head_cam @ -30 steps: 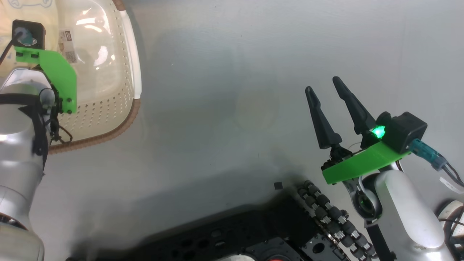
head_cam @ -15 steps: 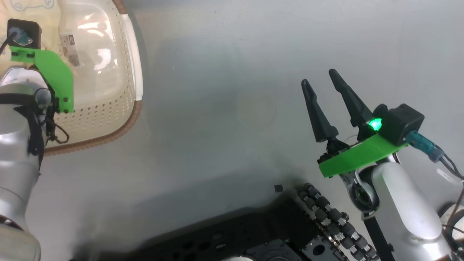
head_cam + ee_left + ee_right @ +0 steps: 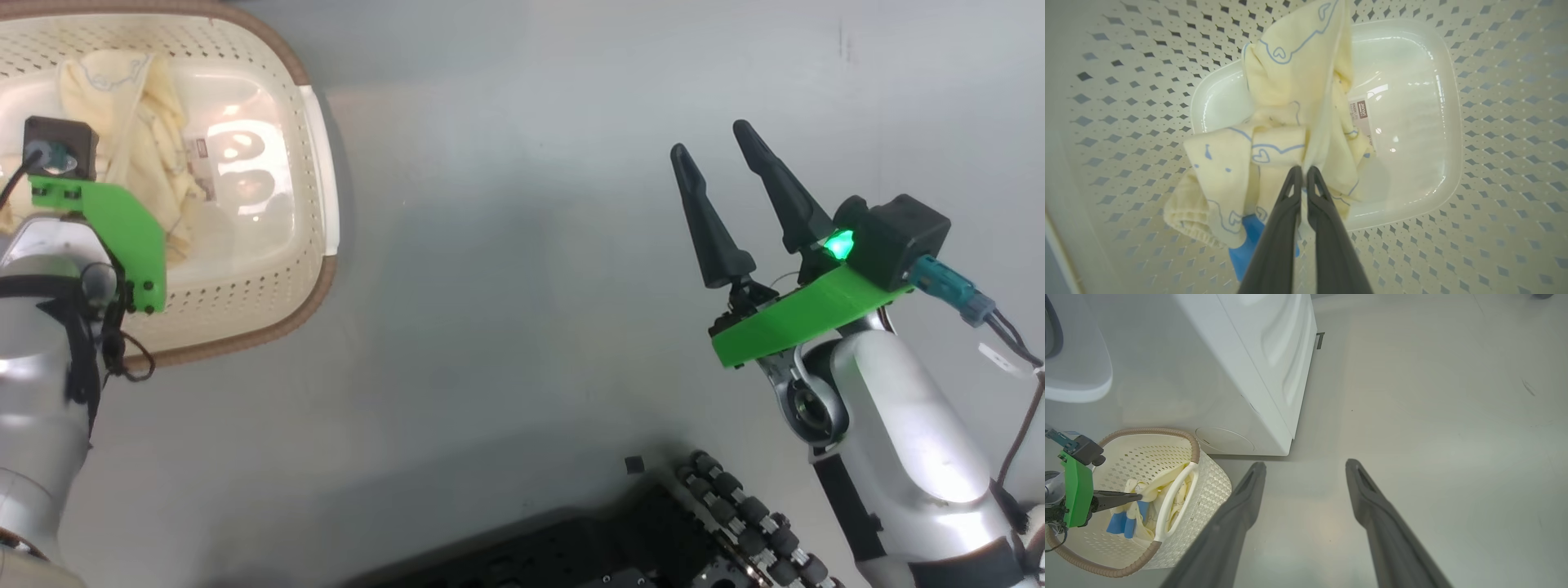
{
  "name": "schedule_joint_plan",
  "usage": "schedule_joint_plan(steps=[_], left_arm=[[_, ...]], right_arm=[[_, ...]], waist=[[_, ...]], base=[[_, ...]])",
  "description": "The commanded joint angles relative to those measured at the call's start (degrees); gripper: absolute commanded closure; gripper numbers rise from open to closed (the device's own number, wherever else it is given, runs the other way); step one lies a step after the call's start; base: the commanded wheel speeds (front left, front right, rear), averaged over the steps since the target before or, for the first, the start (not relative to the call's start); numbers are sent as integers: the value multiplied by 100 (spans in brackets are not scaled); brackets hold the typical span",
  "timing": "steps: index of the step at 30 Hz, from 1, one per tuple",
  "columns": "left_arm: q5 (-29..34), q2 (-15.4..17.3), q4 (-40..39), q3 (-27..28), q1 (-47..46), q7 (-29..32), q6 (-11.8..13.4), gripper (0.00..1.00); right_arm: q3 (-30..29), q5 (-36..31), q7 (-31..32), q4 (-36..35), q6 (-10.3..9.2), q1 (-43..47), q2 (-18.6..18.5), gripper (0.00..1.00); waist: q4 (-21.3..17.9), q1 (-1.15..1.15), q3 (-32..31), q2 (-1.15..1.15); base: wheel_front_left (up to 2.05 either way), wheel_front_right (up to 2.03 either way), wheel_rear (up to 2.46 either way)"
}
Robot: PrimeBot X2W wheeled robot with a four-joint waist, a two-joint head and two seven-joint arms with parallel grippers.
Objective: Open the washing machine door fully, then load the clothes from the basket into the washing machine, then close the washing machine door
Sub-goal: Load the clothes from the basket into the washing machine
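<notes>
The clothes [image 3: 1290, 122] are in the basket [image 3: 314, 245]. They are bunched over the middle of its bottom and hide part of the sticker [image 3: 1361, 118] there. The basket stands on the floor [image 3: 522, 245], just beside the front corner of the washing machine [image 3: 1257, 355]. My left gripper [image 3: 1302, 171] is down inside the basket, with its two fingers pinched tight on a fold of the yellow cloth. My right gripper [image 3: 709, 139] hangs over bare floor, well apart from the basket. It is spread wide with nothing in it. So I think I am at the start of the loading: the clothes are caught but not out of the basket yet. They must go into the machine next, and after that I must close the washing machine door. I cannot tell from here if that door is fully open. Since a second ago the head camera has tipped, so more of the basket shows. The cloth now hides part of the sticker that was bare then.
</notes>
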Motion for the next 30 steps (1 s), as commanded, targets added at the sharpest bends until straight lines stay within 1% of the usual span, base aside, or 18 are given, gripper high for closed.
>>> schedule_joint_plan(steps=[1,6,9,12,17,23,28,30], left_arm=[[-48,209,-21,80,127,-77,7,100],[-226,173,-36,124,445,-439,-28,100],[-302,202,-79,152,569,-760,-36,100],[-317,241,-109,133,645,-1052,-40,100],[-451,212,-164,205,762,-1483,-43,100],[-504,210,-317,258,901,-1844,-43,100],[-427,230,-643,299,1015,-1939,60,100],[-387,266,-1048,431,1086,-1945,162,100]], right_arm=[[92,16,-55,-94,1,202,-7,0],[50,0,-55,52,1,229,-7,0],[44,-7,-55,126,1,241,-7,0],[28,-30,-55,194,1,253,-7,0],[21,-53,-55,298,1,303,-7,0],[-12,-119,-55,395,1,363,-7,0],[-91,-221,-55,442,1,452,-7,0],[-117,-254,-55,471,1,501,-7,0]], waist=[[51,0,-195,-1],[138,0,-597,-1],[177,0,-788,-1],[231,0,-981,-1],[352,0,-1325,-1],[510,0,-1668,-1],[648,0,-1883,-1],[721,0,-1987,-1]], base=[[0,0,0],[0,0,0],[0,0,0],[0,0,0],[0,0,0],[0,0,0],[0,0,0],[0,0,0]])
